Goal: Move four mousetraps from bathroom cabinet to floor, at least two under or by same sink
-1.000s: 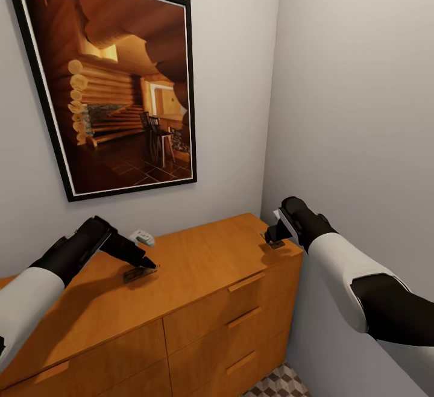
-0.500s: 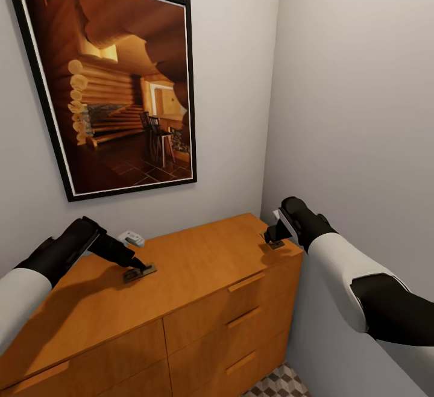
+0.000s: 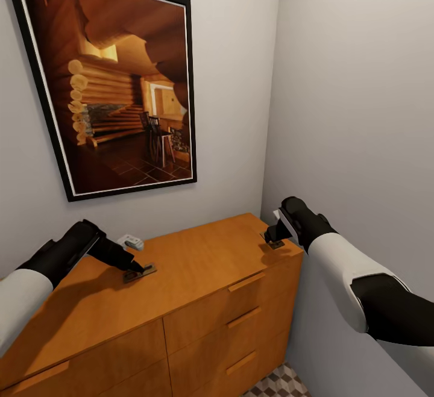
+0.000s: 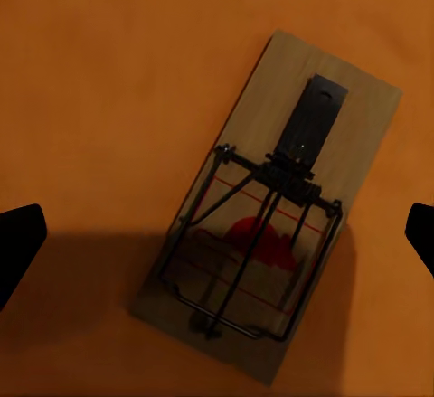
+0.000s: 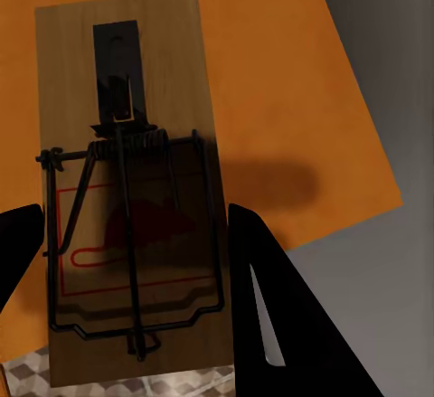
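Observation:
On the orange-brown cabinet (image 3: 199, 264) top lies a mousetrap (image 3: 140, 273), a tan board with black wire. My left gripper (image 3: 134, 266) hovers just over it. In the left wrist view the same mousetrap (image 4: 271, 207) lies flat between widely spread fingers (image 4: 18, 243), so the left gripper (image 4: 217, 239) is open. At the cabinet's right corner my right gripper (image 3: 271, 239) is shut on a second mousetrap (image 3: 276, 244). In the right wrist view both fingers (image 5: 271, 307) press the sides of that mousetrap (image 5: 136, 189). The small pale flat thing (image 3: 131, 242) near the wall is part of my left gripper.
A large framed picture (image 3: 114, 78) hangs on the wall behind the cabinet. The grey side wall (image 3: 361, 114) stands close on the right, beside my right arm. A patch of cube-patterned bathroom floor (image 3: 280, 385) shows below the cabinet's drawer fronts (image 3: 241, 318).
My left arm has drawn back a little to the left, so its fingertips now sit on either side of the trap's middle. The right arm and its trap have not moved.

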Robot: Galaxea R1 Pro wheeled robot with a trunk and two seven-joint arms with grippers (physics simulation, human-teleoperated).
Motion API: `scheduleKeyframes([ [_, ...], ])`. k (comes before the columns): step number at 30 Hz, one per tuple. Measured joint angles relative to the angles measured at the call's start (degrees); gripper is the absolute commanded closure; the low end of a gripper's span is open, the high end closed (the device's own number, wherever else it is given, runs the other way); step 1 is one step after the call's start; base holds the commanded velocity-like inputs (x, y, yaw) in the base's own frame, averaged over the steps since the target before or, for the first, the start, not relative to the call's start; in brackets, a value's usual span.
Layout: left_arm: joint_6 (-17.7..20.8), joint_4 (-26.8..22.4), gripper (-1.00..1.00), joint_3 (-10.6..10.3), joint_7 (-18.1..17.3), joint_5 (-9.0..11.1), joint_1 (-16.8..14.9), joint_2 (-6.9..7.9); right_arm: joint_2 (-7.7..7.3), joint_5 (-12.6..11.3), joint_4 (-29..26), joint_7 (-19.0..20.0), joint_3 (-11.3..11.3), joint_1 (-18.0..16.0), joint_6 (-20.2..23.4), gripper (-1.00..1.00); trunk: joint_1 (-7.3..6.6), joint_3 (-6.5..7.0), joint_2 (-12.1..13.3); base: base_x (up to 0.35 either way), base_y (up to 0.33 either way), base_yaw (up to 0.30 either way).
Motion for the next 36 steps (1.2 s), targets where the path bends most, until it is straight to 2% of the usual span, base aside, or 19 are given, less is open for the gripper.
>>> scheduleKeyframes([
  [16,-0.1,2.6,-1.00,-0.1,0.0,-0.2,0.0,-0.19,0.00,0.0,0.0,0.1,0.0,0.0,0.0,1.00,0.00,0.00,0.0,0.000,0.000,0.000],
  [26,-0.4,4.2,-1.00,-0.1,0.1,-1.3,-0.6,-1.56,0.00,0.0,0.0,0.1,0.0,0.0,0.0,1.00,-0.01,0.02,0.0,0.000,0.000,0.000],
  [36,-0.3,5.1,-1.00,-0.1,0.8,-1.4,-1.1,-2.57,-0.06,0.0,0.0,0.2,0.0,0.0,0.0,1.00,-0.01,0.02,0.0,0.000,0.000,0.000],
])
